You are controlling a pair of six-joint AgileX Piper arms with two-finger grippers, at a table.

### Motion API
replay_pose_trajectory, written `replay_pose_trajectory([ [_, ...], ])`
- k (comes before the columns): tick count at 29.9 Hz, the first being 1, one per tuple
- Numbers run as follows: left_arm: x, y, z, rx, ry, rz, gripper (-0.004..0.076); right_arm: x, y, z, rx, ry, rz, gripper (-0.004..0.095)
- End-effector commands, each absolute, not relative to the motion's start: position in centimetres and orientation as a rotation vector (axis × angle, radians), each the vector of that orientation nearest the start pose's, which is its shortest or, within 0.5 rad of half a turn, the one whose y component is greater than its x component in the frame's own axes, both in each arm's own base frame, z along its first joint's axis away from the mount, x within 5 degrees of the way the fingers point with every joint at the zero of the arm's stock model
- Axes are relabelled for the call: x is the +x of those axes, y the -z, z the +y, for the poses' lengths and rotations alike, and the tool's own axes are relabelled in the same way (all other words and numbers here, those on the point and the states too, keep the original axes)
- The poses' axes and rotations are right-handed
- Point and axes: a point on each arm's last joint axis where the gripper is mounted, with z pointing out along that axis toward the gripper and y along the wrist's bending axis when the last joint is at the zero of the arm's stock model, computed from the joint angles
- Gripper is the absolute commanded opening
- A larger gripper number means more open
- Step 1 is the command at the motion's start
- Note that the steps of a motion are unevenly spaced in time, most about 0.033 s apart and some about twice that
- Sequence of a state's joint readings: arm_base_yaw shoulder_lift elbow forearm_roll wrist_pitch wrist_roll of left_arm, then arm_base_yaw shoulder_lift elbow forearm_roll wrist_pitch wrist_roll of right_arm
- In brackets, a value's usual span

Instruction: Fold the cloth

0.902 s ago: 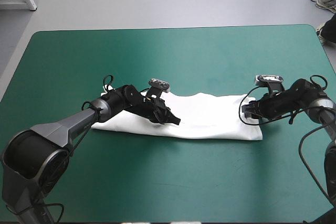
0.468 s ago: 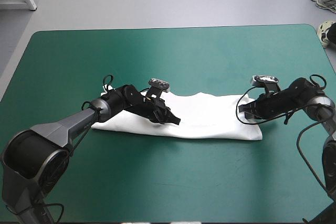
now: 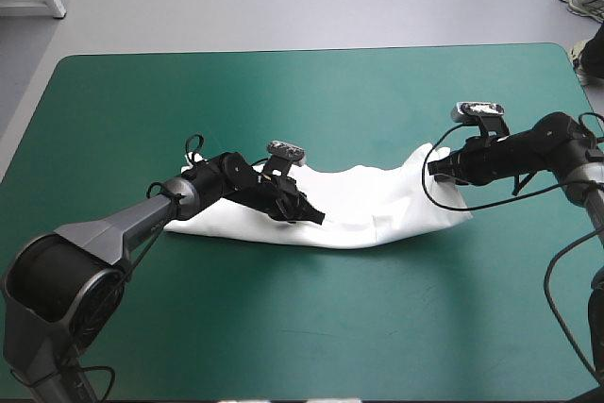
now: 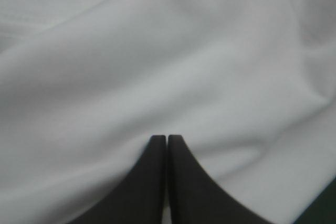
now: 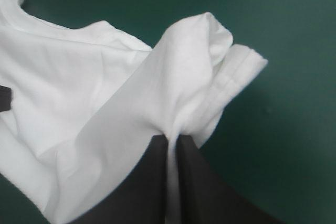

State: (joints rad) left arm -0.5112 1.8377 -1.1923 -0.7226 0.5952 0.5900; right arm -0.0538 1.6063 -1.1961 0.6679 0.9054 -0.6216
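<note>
Bench (image 3: 311,101), teal-green cover: the T-shirt (image 3: 354,209) lies across the middle as a long folded white band running from one tool to the other. The part under the left tool is flat on the cover. The end at the right tool is held up off it, cloth sloping down from the grip. Right tool (image 3: 434,167): black fingers clamped on that raised end, thin white strip showing between them. A bunched fold and a hemmed edge sit just ahead of the tips. Left tool (image 3: 315,217): fingers together in one point, tips down on the flat cloth. White fabric lies ahead of and beside it.
</note>
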Motion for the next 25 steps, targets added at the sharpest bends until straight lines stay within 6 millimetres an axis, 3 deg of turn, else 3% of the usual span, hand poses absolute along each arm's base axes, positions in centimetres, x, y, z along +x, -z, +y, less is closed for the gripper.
replay_pose_trajectory([
  [1, 32.0, -22.2, -21.5, 0.708, 0.675, 2.435, 0.0019, 32.9, -31.1, 3.8, -0.341, -0.633, 2.441, -0.0009],
  [8, 32.7, -27.0, -19.4, 0.708, 0.661, 2.338, 0.0019, 32.7, -34.0, 9.5, -0.498, -0.692, 2.342, -0.0008],
  [13, 32.2, -33.9, -13.9, 0.655, 0.491, 2.268, 0.0019, 32.9, -36.3, 14.6, -0.612, -0.773, 2.268, -0.0008],
  [17, 30.0, -39.7, -7.9, 0.535, 0.271, 2.241, 0.0019, 33.2, -37.0, 18.9, -0.718, -0.840, 2.236, -0.0008],
  [20, 27.5, -42.8, -4.6, 0.453, 0.148, 2.225, 0.0019, 33.6, -37.6, 22.4, -0.787, -0.872, 2.202, -0.0008],
  [25, 24.2, -45.9, -2.5, 0.390, 0.073, 2.163, 0.0019, 33.9, -37.9, 28.0, -0.865, -0.946, 2.152, -0.0008],
])
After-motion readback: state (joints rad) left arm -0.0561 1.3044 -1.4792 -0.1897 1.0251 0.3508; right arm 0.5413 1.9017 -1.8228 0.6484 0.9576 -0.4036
